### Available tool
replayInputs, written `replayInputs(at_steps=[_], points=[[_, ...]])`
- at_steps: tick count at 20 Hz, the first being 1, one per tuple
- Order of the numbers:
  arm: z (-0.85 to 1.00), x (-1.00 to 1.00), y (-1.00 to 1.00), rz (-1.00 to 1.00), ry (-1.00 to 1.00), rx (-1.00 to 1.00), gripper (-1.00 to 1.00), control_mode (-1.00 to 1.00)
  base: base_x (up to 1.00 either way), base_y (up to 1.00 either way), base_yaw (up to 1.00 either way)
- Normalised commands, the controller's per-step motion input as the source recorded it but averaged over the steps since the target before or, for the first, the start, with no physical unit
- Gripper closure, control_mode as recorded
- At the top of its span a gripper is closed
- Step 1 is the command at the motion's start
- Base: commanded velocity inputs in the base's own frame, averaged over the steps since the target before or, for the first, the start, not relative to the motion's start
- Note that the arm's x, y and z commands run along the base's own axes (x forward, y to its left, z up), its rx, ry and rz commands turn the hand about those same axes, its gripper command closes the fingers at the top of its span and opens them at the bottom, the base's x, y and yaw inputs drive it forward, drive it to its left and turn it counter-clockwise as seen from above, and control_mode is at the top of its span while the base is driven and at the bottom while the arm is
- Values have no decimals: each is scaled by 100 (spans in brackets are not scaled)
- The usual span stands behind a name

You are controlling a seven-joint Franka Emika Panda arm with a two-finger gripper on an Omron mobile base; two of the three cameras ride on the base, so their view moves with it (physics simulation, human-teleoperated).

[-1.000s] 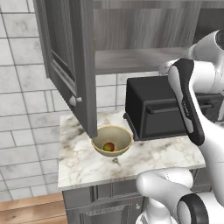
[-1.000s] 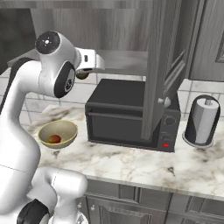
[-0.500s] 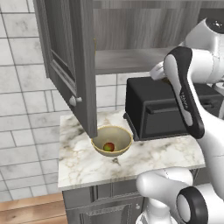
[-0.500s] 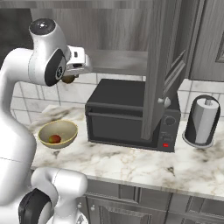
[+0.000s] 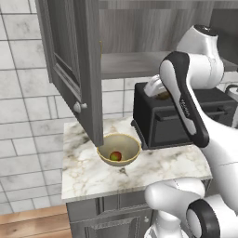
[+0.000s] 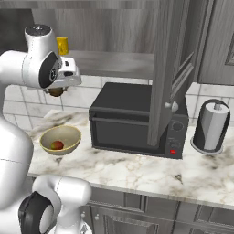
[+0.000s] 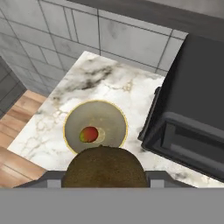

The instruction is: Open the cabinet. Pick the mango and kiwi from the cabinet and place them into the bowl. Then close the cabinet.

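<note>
Count: 1 mango (image 7: 89, 134), 1 kiwi (image 7: 104, 167), 1 bowl (image 7: 74, 119), 1 toaster oven (image 6: 132, 119), 1 paper towel roll (image 6: 211, 126), 1 yellow cup (image 6: 62, 45), 2 open cabinet doors (image 5: 74, 60).

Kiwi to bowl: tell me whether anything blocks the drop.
Nothing visible does. The kiwi, held in the gripper, hangs above the counter with the bowl open below it. Only the mango lies inside; the toaster oven stands beside the bowl.

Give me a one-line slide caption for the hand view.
Gripper carries the kiwi above the bowl, where the mango already sits, beside the toaster oven.
</note>
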Motion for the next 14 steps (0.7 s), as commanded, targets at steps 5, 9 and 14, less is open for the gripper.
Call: replayInputs(at_steps=[5,9,14], points=[[-53,0,40,5,6,0,100,-100,0,0,0],[-41,7,19,0,3,0,100,-100,0,0,0],[-37,17,16,0,1,0,100,-100,0,0,0]])
